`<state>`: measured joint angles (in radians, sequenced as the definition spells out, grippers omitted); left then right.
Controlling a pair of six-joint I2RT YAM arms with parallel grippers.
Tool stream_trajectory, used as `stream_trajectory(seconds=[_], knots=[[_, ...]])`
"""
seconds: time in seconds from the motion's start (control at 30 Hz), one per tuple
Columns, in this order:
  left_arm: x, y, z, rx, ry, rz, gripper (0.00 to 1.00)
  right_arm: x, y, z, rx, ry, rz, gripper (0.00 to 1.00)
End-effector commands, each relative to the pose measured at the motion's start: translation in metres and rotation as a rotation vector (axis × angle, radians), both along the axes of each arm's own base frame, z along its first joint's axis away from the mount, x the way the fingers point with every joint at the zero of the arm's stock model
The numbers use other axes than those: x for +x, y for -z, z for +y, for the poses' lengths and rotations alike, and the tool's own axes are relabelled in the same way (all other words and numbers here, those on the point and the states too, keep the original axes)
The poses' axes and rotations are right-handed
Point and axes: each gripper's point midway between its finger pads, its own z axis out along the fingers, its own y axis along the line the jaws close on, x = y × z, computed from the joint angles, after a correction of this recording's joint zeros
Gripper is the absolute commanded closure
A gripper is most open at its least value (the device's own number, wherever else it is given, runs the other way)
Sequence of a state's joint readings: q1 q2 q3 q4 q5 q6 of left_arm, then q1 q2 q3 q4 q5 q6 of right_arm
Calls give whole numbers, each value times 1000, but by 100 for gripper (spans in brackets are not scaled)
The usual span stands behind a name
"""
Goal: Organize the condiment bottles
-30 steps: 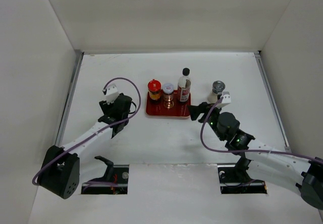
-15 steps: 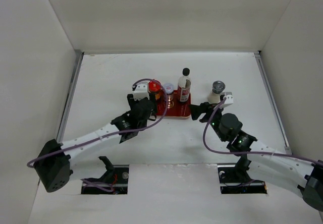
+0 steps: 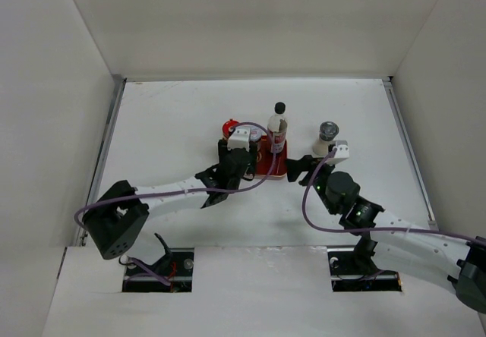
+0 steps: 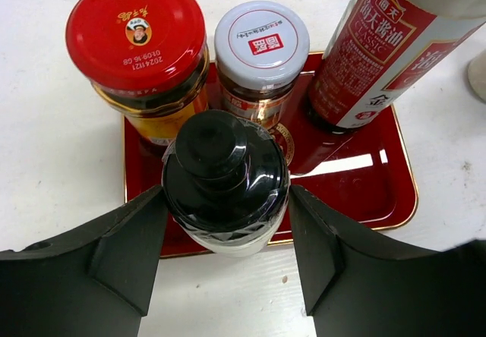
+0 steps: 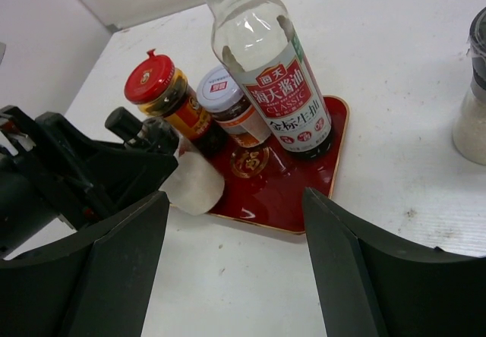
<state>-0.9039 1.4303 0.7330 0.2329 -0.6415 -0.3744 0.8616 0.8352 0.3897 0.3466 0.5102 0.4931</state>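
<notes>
My left gripper (image 4: 225,200) is shut on the black-lid jar (image 4: 225,171) and holds it upright over the front left edge of the red tray (image 4: 357,189). The red-lid jar (image 4: 137,45), the white-lid jar (image 4: 260,48) and the tall red-label bottle (image 4: 380,48) stand on the tray. In the top view the left gripper (image 3: 243,152) is over the tray (image 3: 271,171), between the red-lid jar (image 3: 229,128) and the bottle (image 3: 278,129). My right gripper (image 3: 296,168) is open and empty by the tray's right front corner. The grey-lid jar (image 3: 328,135) stands on the table right of the tray.
White walls enclose the table on the left, back and right. The right wrist view shows the left gripper (image 5: 83,177) with the black-lid jar (image 5: 190,179) at the tray's (image 5: 296,193) left, and the grey-lid jar (image 5: 472,117) at the far right.
The left arm swung right from the left side of the table to the tray, carrying the black-lid jar. The right arm barely moved.
</notes>
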Motion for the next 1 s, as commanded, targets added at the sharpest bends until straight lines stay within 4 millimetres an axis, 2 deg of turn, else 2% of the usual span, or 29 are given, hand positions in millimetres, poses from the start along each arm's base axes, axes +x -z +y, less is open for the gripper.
stream_trajectory(seconds=[0.0,0.27,0.4,0.53,0.6,0.73,0.8,0.87,0.93,0.97], knots=[[20,-50,-21,-135,6,-141,67,4,-18,-1,23,31,-35,23],[30,-33,-11,-92,-15,-155,65,8,-19,-1,16,40,-36,22],[32,-11,-11,-52,-13,-121,57,11,-17,-3,7,50,-32,20],[30,0,-8,-28,-16,-105,44,12,-21,-7,10,62,-37,11],[28,0,-7,-32,-14,-105,37,14,-25,-12,16,84,-42,0],[21,-13,-6,-56,-5,-124,13,21,-36,-20,-2,132,-50,0],[15,-28,-3,-86,-4,-151,6,27,-42,-23,-29,155,-47,0],[9,-47,3,-137,-4,-186,3,35,-47,-31,-55,193,-40,1],[1,-67,8,-193,2,-223,2,43,-53,-39,-59,240,-38,38],[-3,-75,11,-215,2,-239,2,47,-53,-44,-65,263,-33,50]])
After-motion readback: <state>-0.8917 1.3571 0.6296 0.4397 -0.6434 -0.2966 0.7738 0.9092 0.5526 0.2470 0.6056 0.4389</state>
